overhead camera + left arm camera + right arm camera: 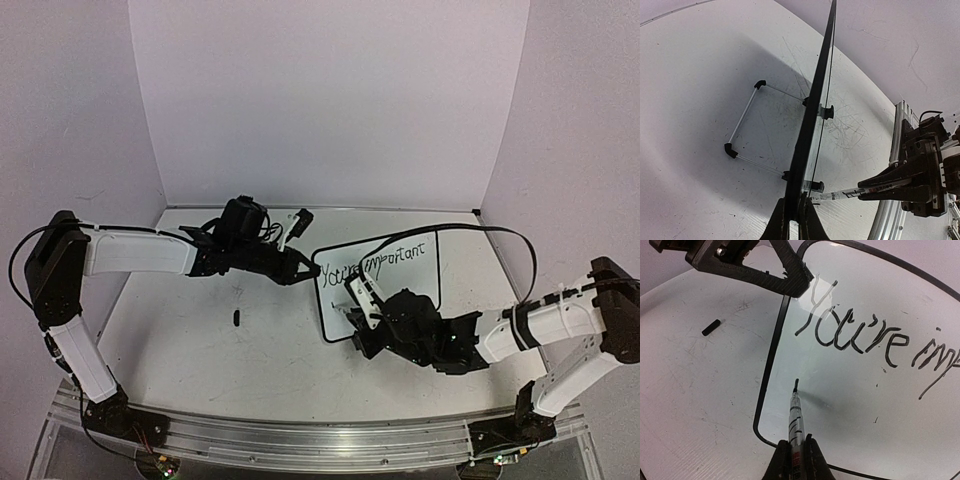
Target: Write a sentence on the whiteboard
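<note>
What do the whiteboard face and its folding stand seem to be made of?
The small white rectangular whiteboard face looks like glossy coated sheet: it shows glare. Its thin stand seems bare metal or clear rod with black plastic corner caps; unclear.

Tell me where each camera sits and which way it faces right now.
Top: above and behind the bases, looking down at the table; left arm, right arm and whiteboard show.
Left wrist: looks along the whiteboard's edge; left end effector clamps it.
Right wrist: faces the writing; right end effector holds the marker.
Shared: both wrist views show the marker and the other end effector.
</note>
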Action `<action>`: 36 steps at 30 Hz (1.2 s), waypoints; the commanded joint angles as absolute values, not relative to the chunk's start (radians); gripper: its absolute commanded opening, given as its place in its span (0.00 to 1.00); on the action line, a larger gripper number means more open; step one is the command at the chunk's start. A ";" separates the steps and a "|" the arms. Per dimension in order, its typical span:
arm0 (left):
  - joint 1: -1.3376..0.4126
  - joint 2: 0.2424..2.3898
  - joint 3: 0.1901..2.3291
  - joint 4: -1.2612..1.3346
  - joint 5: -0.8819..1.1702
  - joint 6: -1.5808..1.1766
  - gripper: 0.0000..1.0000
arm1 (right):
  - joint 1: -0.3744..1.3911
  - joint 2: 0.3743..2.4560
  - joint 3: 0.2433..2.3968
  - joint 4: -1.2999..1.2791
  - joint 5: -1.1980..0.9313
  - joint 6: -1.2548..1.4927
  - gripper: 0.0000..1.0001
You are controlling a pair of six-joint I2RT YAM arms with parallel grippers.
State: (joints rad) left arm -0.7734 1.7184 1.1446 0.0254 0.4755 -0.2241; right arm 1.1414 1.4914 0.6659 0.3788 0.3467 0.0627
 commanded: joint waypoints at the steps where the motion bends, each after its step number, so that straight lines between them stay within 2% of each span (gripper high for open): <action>1: -0.765 1.714 1.178 0.012 0.414 -0.175 0.00 | 1.153 1.516 0.688 0.348 0.383 0.102 0.00; 36: -0.765 1.721 1.177 0.012 0.423 -0.181 0.00 | 1.167 1.477 0.697 0.438 0.477 0.087 0.00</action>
